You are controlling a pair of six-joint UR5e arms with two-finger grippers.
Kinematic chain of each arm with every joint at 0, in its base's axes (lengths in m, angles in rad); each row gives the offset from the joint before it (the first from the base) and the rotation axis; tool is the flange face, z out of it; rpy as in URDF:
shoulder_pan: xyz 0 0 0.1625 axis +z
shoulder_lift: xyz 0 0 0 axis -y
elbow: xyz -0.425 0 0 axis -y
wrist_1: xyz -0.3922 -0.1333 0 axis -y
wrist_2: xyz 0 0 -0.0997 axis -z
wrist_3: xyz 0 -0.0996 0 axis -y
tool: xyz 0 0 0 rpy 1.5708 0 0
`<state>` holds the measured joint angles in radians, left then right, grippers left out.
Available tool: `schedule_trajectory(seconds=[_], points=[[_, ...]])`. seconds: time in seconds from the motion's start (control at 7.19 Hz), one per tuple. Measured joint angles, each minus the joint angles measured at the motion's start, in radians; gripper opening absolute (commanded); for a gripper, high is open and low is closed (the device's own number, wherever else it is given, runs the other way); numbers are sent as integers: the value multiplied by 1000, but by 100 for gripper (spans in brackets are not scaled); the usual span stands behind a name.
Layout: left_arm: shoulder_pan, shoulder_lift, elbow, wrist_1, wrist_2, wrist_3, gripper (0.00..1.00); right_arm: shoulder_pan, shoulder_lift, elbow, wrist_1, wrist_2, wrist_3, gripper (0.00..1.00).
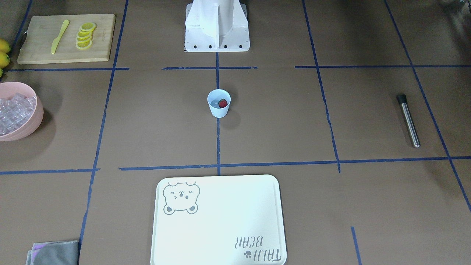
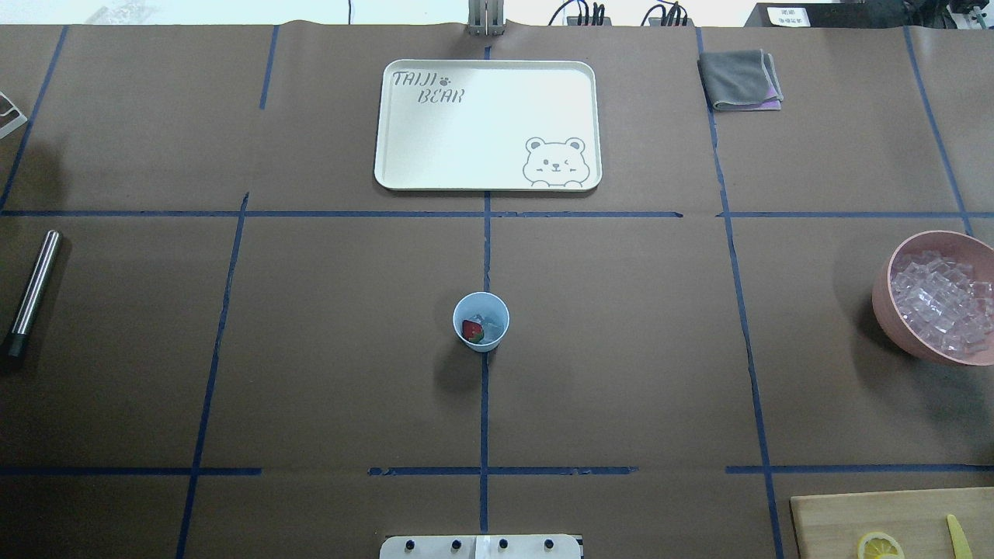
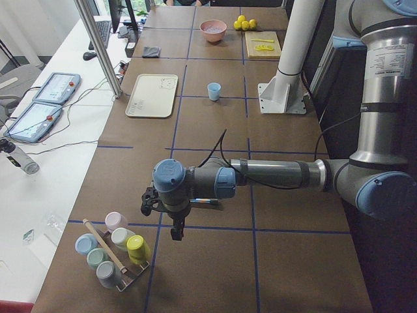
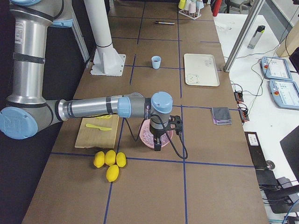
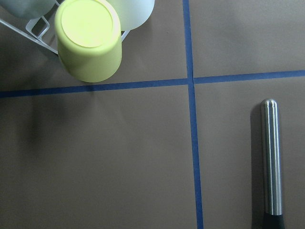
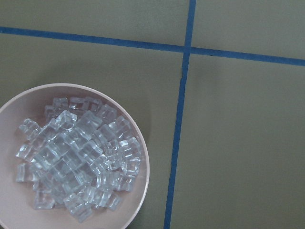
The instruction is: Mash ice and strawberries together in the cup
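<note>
Left wrist-mounted view shows you what counts. The steel rod (image 5: pixel 271 162) lies toward the right side of that picture, not under its centre. Its long axis runs up the picture, and its black end is at the bottom edge. No fingers show there. The left gripper (image 3: pixel 176 233) appears only from the side, hanging near the rack of cups (image 3: pixel 114 251), so you cannot tell whether its fingers are apart or together. From overhead the rod points almost straight away from the robot, so you will likely need a sideways shift and a grasp across the shaft.

Farther out, the cup (image 2: pixel 502 312) stands upright at the table's middle, well apart from the rod, holding the strawberry (image 2: pixel 472 331) and ice (image 2: pixel 491 329). Farthest, the right gripper (image 4: pixel 157 145) hangs over the pink bowl (image 6: pixel 141 181), and its fingers cannot be judged either. The left arm is clearly nearer the rod.
</note>
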<state>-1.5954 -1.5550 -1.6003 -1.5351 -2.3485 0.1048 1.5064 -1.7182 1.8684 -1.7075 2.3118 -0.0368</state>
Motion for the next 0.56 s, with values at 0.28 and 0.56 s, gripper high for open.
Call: schedule_trajectory(seconds=[0.28,0.56], points=[[0,2,0,0,0,0,100,0,-3,0,2,0,0,99],[0,4,3,1,0,0,100,0,-13,2,11,0,-1,99]])
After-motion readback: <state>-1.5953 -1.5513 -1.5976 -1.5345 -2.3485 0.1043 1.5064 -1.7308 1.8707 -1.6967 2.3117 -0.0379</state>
